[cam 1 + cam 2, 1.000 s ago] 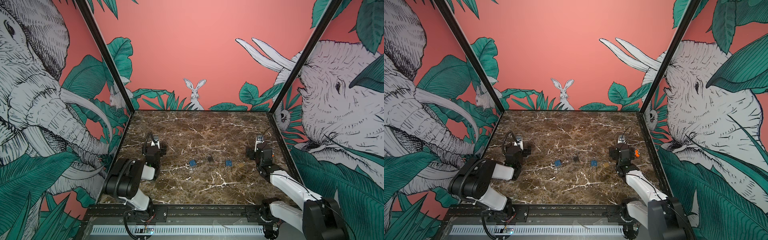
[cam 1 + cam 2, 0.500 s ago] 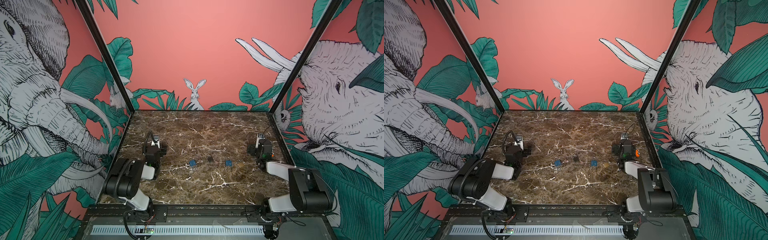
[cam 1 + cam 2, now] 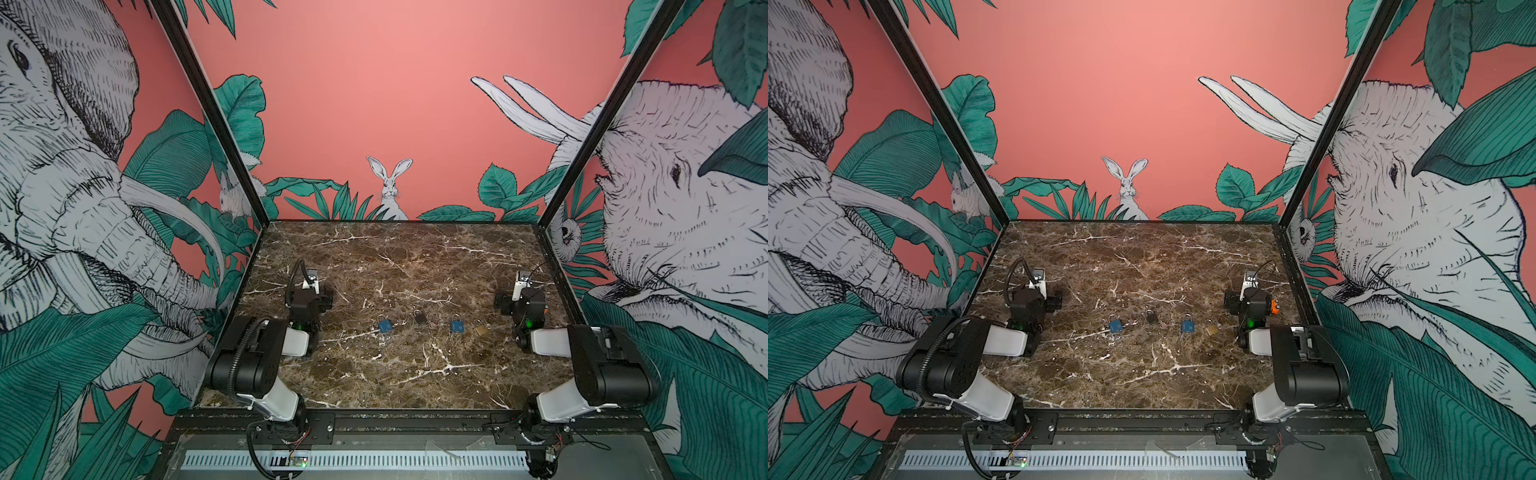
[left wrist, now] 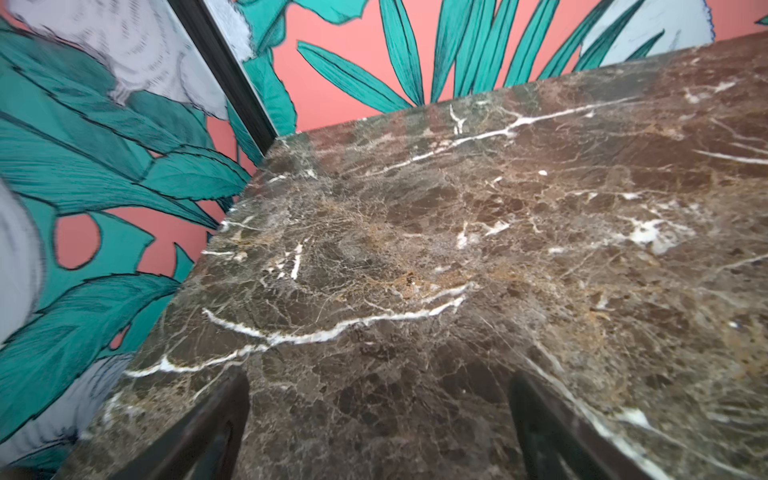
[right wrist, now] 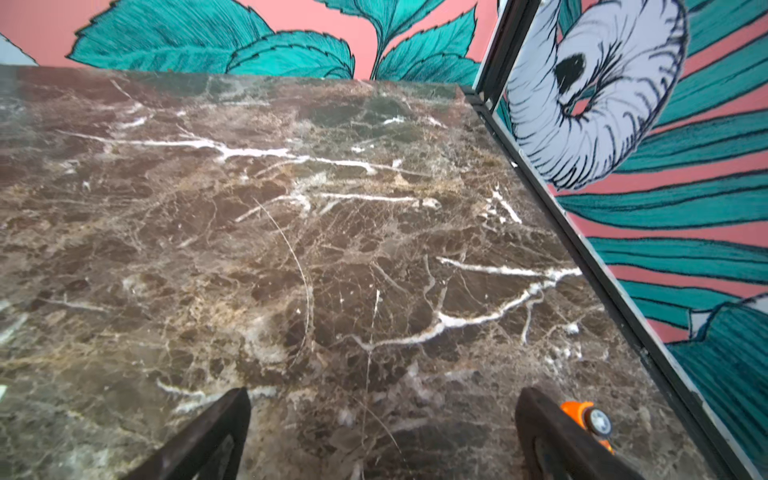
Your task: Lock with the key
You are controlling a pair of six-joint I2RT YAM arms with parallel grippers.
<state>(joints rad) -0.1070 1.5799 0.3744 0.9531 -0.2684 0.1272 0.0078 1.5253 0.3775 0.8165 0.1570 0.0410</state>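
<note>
Right gripper [image 5: 382, 395] gapes wide, empty, same as left gripper [image 4: 378, 380]. Small brass padlock [image 3: 481, 329] lies nearest it, inboard toward centre; I can't make out a key.

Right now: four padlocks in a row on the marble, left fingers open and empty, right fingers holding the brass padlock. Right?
No. The right fingers are open and empty; the right wrist view shows bare marble table between them. The brass padlock lies on it, ending the row. Rest holds.
</note>
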